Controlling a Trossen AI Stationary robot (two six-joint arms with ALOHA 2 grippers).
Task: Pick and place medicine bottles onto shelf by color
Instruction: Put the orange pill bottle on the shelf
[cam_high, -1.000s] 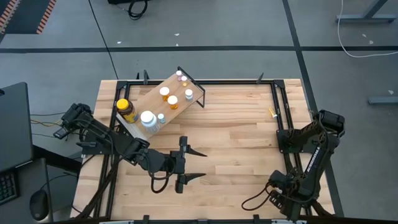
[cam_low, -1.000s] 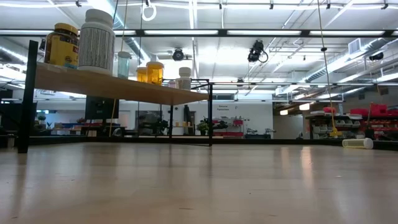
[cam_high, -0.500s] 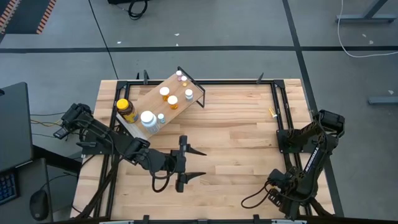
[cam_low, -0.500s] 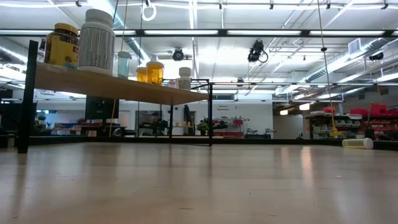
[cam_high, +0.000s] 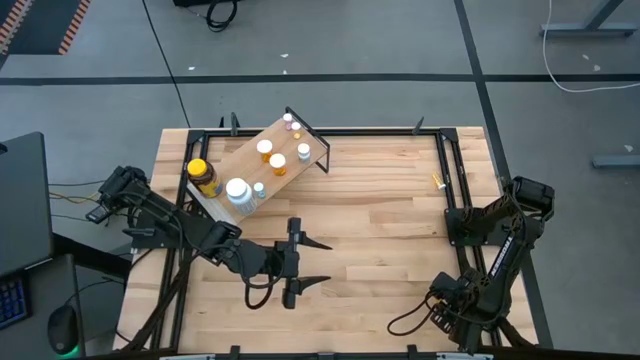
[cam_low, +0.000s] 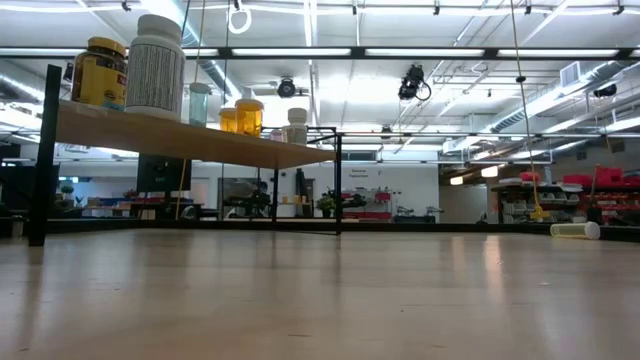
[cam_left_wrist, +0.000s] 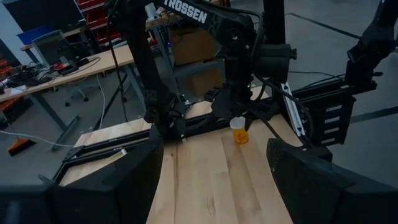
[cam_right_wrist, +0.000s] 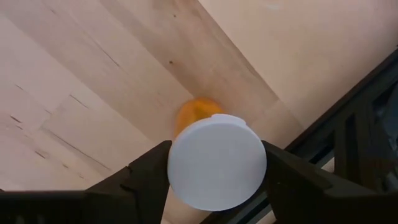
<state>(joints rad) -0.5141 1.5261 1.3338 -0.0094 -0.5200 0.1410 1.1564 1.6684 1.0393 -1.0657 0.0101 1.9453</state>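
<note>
Right pincer: down at the right edge of the bench, straddling an orange vial; both fingers sit against the sides of its white cap — grasping the vial.
Orange vial: upright on the bench right beside the black frame rail, between the right pincer's fingers; the left wrist view catches it under the right arm.
Left pincer: released, its fingers spread wide, hovering mid-bench and pointing across toward the right arm.
Shelf: beyond the left pincer at the far left of the bench, well apart from the right pincer.
On the shelf: amber jar with yellow lid, big white-capped bottle, a teal vial just beside it, two orange vials and small white vials toward the far end.
Low view: jar and white bottle stand nearest on the shelf.
</note>
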